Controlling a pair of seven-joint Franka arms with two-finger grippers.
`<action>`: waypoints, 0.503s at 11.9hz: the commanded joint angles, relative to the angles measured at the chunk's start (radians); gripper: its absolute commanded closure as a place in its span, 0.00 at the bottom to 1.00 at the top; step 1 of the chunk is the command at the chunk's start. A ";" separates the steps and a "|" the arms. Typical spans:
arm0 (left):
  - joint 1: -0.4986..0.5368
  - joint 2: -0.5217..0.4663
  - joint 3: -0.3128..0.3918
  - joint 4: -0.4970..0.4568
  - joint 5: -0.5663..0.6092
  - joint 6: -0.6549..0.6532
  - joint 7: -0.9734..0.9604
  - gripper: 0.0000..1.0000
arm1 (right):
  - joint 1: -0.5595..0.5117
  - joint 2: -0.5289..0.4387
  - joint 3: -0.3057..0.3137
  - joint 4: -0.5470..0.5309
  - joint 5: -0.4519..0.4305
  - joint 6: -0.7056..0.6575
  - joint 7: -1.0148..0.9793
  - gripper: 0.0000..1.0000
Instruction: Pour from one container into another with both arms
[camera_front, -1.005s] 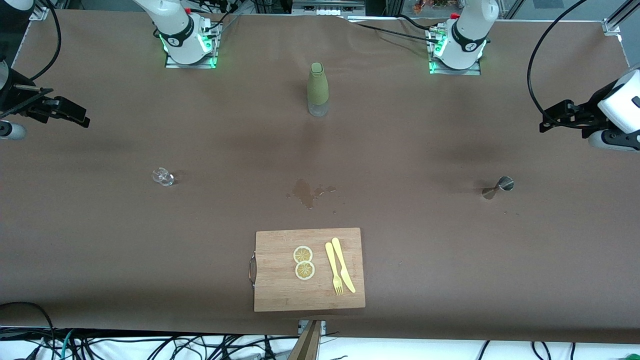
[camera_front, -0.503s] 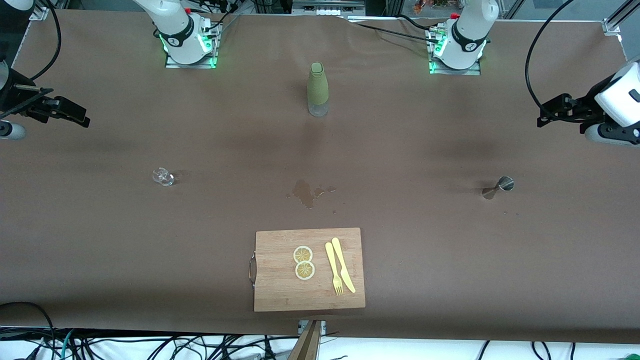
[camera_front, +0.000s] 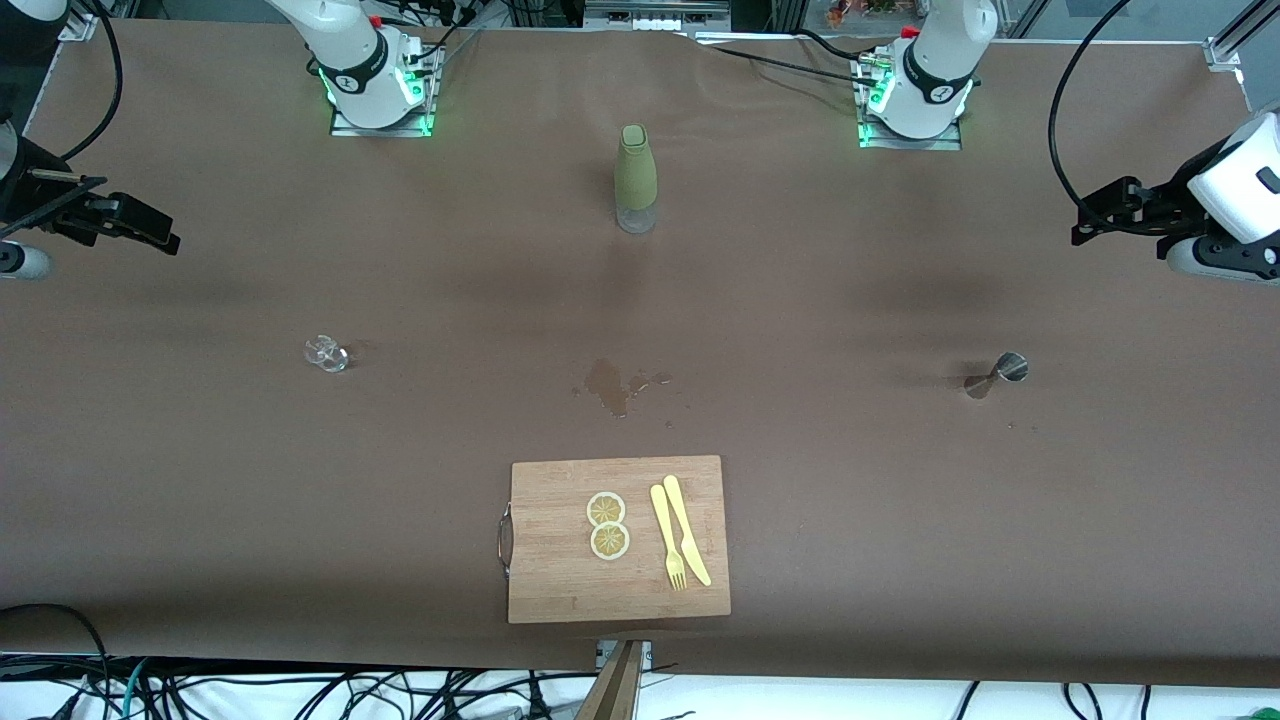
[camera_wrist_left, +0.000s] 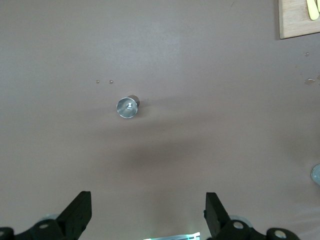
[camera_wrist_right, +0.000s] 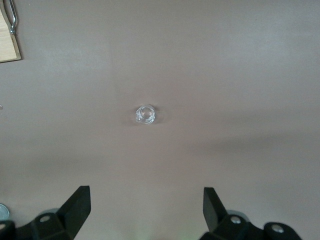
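We see only the fingertips (camera_wrist_left: 80, 210) of the left gripper (camera_wrist_left: 145, 220) in its wrist view, the rest cut off by the frame edge, and the same holds for the right gripper (camera_wrist_right: 142, 215). In the front view both arms leave the frame at the sides, so the left arm (camera_front: 1225, 215) and right arm (camera_front: 40, 210) show only in part. Whether the small clear glass (camera_front: 326, 353) or the metal jigger (camera_front: 996, 374) holds any liquid is too small for us to tell.
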 joint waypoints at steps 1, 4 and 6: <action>0.003 -0.004 0.001 0.001 -0.045 -0.011 0.024 0.00 | -0.008 -0.006 0.000 -0.004 0.018 -0.006 -0.021 0.00; 0.003 -0.005 0.001 -0.013 -0.046 0.027 0.025 0.00 | -0.008 -0.006 0.000 -0.004 0.018 -0.006 -0.021 0.00; 0.002 -0.004 0.001 -0.015 -0.063 0.035 0.030 0.00 | -0.008 -0.006 0.000 -0.004 0.016 -0.009 -0.021 0.00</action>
